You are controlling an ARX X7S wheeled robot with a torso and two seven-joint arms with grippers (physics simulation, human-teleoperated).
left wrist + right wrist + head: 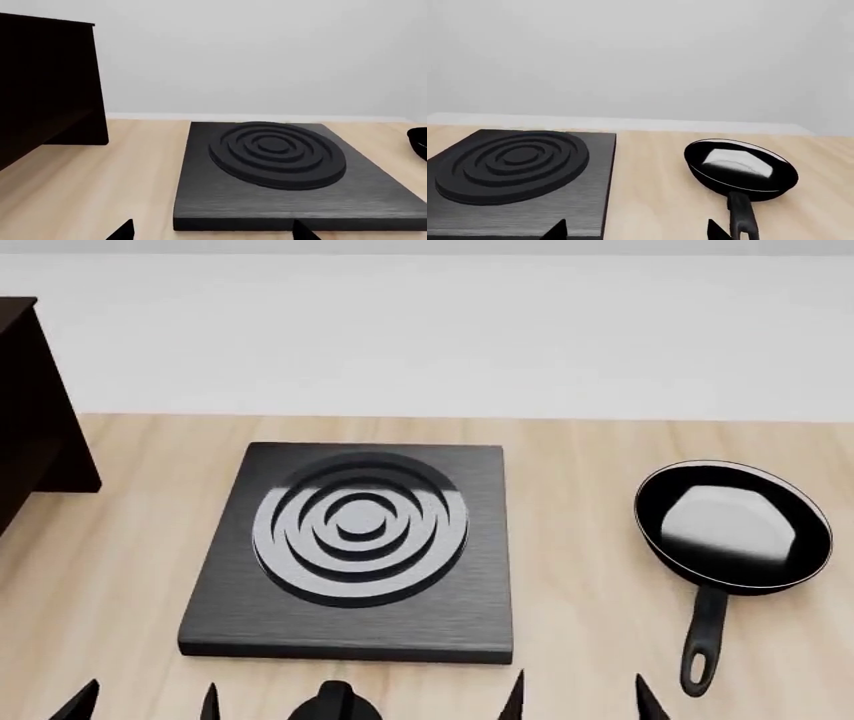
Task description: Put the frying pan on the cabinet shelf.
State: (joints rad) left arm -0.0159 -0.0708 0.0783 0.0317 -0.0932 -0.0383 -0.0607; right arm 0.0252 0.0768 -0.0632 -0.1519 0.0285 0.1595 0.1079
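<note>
Two grippers, my left (144, 702) and right (578, 695), hover low with fingertips spread, empty, the right one near the frying pan (733, 525).

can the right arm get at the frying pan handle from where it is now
Probably yes. The right gripper sits open at the near table edge, and the frying pan lies just beyond it with its handle pointing back toward the robot. Only bare tabletop lies between; the hob plate is off to the side.

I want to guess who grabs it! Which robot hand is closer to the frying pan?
Right. The right gripper sits just beside the frying pan handle; the left gripper is far across, beyond the hob plate.
</note>
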